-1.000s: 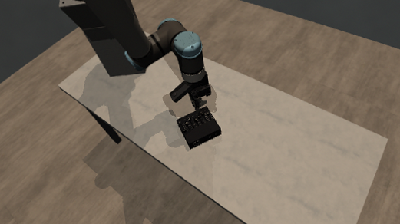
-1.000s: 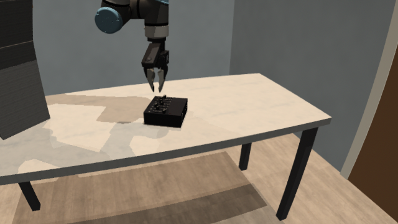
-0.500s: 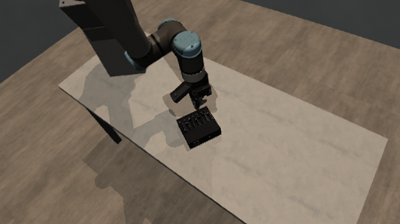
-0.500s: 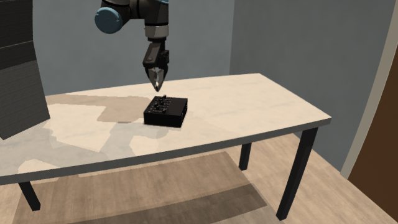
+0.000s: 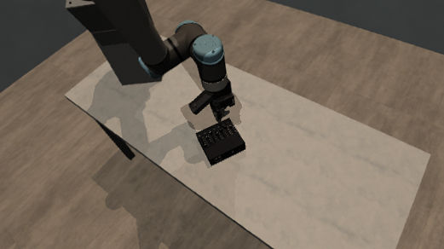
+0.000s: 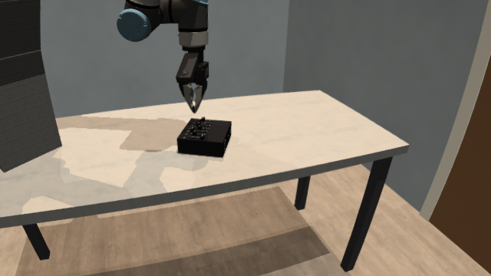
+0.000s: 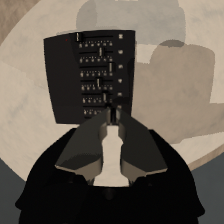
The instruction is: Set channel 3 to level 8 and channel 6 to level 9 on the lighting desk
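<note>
The black lighting desk (image 5: 226, 146) (image 6: 218, 129) (image 7: 64, 80) lies flat on the table. In the wrist view its fader rows run left to right. The top row's knob (image 7: 78, 37) stands at the left end of its slot. The second knob (image 7: 101, 51), third knob (image 7: 110, 67), fourth knob (image 7: 98, 82) and fifth knob (image 7: 104, 97) stand further right. The lowest row is partly hidden by the fingertips. The channel numbers are too small to read. My gripper (image 5: 220, 120) (image 6: 194, 111) (image 7: 113, 108) is shut and empty, its tips a little above the desk's far end in the exterior view.
The pale table (image 5: 317, 159) (image 6: 284, 123) carries the desk near its middle. The dark block-shaped pedestal (image 5: 128, 64) (image 6: 23, 111) stands at the arm's base end. Arm shadows fall across the table around the desk.
</note>
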{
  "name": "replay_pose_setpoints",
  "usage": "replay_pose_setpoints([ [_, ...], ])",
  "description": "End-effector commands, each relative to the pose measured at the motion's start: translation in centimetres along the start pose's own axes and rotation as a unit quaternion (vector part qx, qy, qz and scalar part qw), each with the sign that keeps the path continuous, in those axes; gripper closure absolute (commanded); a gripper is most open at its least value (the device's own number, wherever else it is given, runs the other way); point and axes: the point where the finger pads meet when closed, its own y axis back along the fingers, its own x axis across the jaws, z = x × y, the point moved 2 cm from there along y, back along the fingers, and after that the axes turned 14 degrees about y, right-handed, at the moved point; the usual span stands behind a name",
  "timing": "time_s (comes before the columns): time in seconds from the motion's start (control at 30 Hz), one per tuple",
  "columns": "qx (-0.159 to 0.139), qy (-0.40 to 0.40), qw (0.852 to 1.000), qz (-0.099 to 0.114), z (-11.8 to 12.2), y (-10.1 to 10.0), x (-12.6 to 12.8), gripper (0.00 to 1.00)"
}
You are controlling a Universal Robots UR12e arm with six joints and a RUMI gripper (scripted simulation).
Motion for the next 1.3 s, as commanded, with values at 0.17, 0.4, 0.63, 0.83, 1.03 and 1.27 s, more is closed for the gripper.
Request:
replay_pose_setpoints([
  [0.17, -0.001, 0.0, 1.0, 0.002, -0.1, -0.1, 0.4, 1.0],
  [0.4, -0.001, 0.0, 1.0, 0.002, -0.1, -0.2, 0.4, 1.0],
  [0.63, -0.001, 0.0, 1.0, 0.002, -0.1, -0.4, 0.4, 1.0],
  [0.83, -0.001, 0.0, 1.0, 0.002, -0.1, -0.7, 0.4, 1.0],
  [1.03, -0.001, 0.0, 1.0, 0.002, -0.1, -1.1, 0.4, 1.0],
  [1.27, -0.001, 0.0, 1.0, 0.002, -0.1, -1.5, 0.4, 1.0],
])
